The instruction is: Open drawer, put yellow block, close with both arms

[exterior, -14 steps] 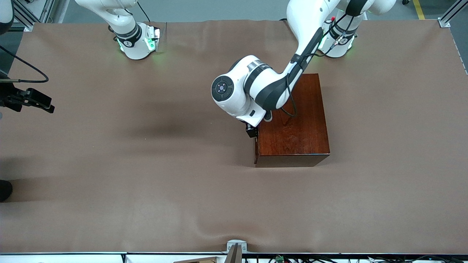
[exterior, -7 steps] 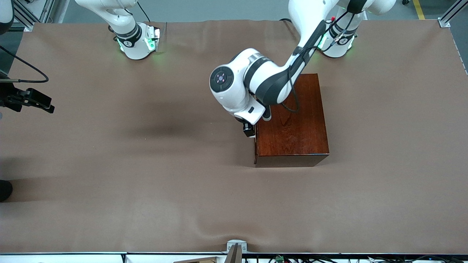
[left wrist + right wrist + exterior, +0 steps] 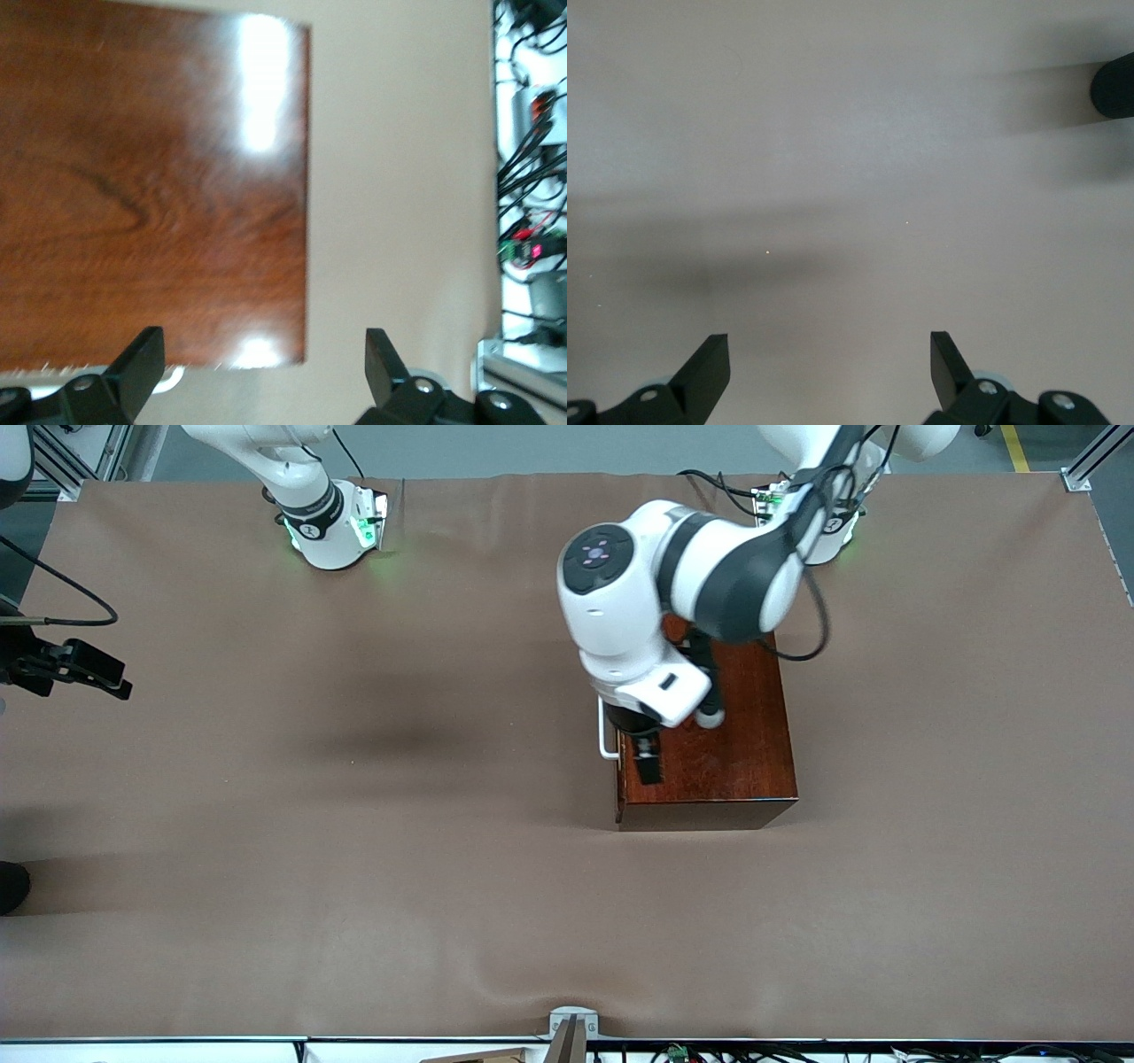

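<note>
The mahogany box (image 3: 718, 726) stands near the left arm's base, and its top fills the upper left of the left wrist view (image 3: 151, 186). The drawer (image 3: 620, 784) is pushed in, its front facing the right arm's end of the table. Its white handle (image 3: 605, 733) is free, and a bit of it shows in the left wrist view (image 3: 173, 376). My left gripper (image 3: 649, 766) hangs open and empty over the box top by the drawer-front edge; it also shows in its own wrist view (image 3: 264, 372). My right gripper (image 3: 97, 673) waits open and empty over bare cloth, as its wrist view (image 3: 830, 372) shows. The yellow block is out of view.
The brown cloth (image 3: 354, 886) covers the whole table. A dark rounded object (image 3: 11, 886) sits at the table's edge at the right arm's end and also shows in the right wrist view (image 3: 1116, 84). Cables and a metal frame (image 3: 532, 221) lie past the table's edge.
My left arm has swung up and away from the drawer front. Its gripper moved from beside the handle to over the box top. The handle is now uncovered. The right arm has not moved.
</note>
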Controlling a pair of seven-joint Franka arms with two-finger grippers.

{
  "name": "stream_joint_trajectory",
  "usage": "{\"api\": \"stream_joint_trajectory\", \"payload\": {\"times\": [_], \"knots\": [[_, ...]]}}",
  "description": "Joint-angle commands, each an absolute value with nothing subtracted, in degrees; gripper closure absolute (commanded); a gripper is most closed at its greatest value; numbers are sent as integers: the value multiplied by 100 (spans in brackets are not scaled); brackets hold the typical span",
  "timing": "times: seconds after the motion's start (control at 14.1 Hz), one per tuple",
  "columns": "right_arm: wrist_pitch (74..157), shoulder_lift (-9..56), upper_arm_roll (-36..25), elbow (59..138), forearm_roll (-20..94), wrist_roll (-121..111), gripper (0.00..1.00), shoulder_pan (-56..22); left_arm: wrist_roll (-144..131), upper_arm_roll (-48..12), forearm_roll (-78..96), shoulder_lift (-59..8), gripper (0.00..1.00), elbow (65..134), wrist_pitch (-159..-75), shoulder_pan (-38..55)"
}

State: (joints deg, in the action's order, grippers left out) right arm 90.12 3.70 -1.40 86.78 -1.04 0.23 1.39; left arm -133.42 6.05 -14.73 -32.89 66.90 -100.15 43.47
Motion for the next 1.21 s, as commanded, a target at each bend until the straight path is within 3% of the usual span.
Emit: {"api": "stream_joint_trajectory", "payload": {"times": [0.0, 0.71, 1.14], "knots": [[9035, 264, -62, 8719, -105, 61, 0, 237, -12799, 607, -1547, -3173, 0, 6776, -10291, 3721], [9026, 264, -62, 8710, -105, 53, 0, 237, -9505, 598, -476, -3243, 0, 6917, -10863, 1698], [9035, 272, -62, 8710, -105, 53, 0, 229, -7394, 589, -18, -3086, 0, 7381, -10942, 933]]}}
